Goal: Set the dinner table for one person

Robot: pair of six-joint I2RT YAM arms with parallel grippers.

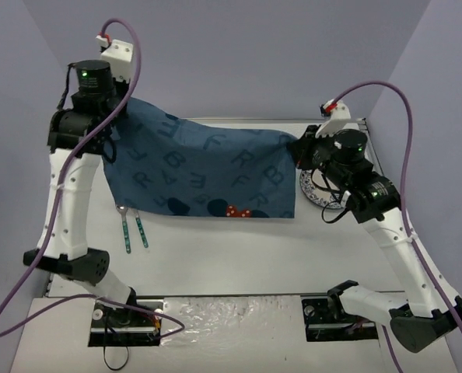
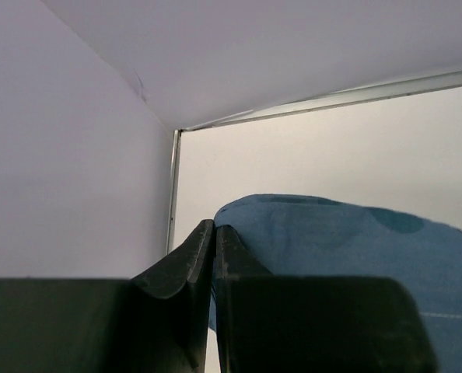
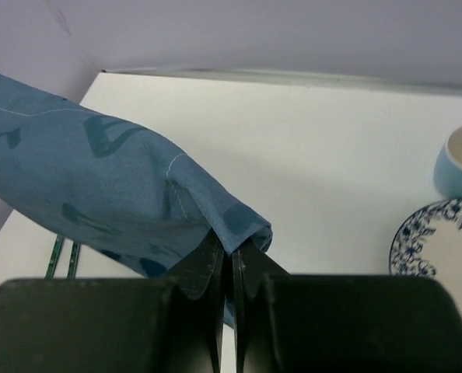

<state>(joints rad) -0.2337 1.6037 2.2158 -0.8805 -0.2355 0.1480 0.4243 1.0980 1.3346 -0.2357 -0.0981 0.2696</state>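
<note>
Currently spreading: holding blue lettered cloth [image 1: 208,167] aloft by two corners, clamped tight in left pincer [image 2: 214,227] and right pincer [image 3: 231,247], draped over the white counter [image 1: 239,256] underneath. Next, probably: lowering both ends evenly, laying flat, keeping clear of plate [image 3: 441,241] and cutlery [image 1: 134,229] nearby.

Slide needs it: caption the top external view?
Left gripper and right gripper hold a dark blue letter-printed cloth stretched over the white rectangular tabletop.

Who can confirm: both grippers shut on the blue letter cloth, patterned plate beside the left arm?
One slip: the patterned plate lies beside the right arm, not the left, as the top external view shows. The rest holds: left gripper and right gripper are both shut on the blue letter cloth.
</note>
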